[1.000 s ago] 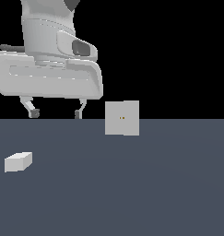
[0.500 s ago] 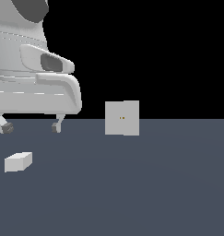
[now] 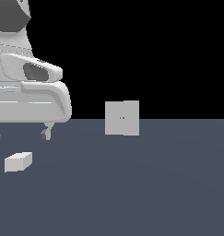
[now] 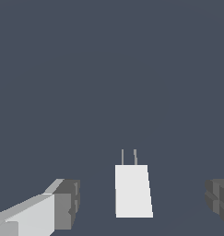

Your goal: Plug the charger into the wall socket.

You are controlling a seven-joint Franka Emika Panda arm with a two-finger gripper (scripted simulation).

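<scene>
The charger (image 3: 18,162) is a small whitish block lying on the dark floor at the exterior view's left. In the wrist view the charger (image 4: 132,191) shows two thin prongs pointing away from it. My gripper (image 3: 20,135) hangs above and slightly behind the charger, its jaws wide open and empty. In the wrist view the gripper (image 4: 143,203) has a finger on each side of the charger, not touching it. The wall socket (image 3: 122,118) is an upright light-grey plate with two tiny holes, standing further toward the exterior view's right.
The dark grey floor (image 3: 145,193) spreads across the lower half of the exterior view. The white arm body (image 3: 26,97) fills the upper left of that view.
My arm has moved toward the exterior view's left and lower, coming over the charger. The charger and the socket have not moved.
</scene>
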